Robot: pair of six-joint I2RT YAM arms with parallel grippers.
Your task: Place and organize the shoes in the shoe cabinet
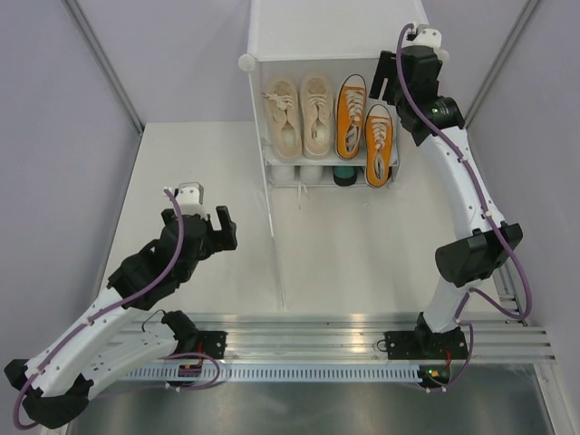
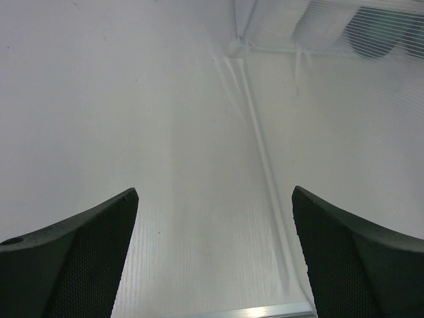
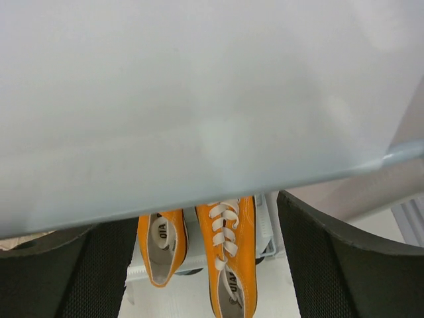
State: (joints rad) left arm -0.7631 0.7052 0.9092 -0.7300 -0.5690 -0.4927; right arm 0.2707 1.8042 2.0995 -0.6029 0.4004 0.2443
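Two pairs side by side on one shelf of the cabinet

The orange canvas sneakers (image 1: 365,122) stood at the right of an upper tier of the shoe cabinet (image 1: 308,27), with the cream lace-up sneakers (image 1: 299,113) just beside them on the left. The right gripper (image 3: 207,209) hung above the orange pair with its fingers spread and nothing between them. The left gripper (image 2: 215,199) was over the bare table (image 2: 99,99), also spread wide and empty.
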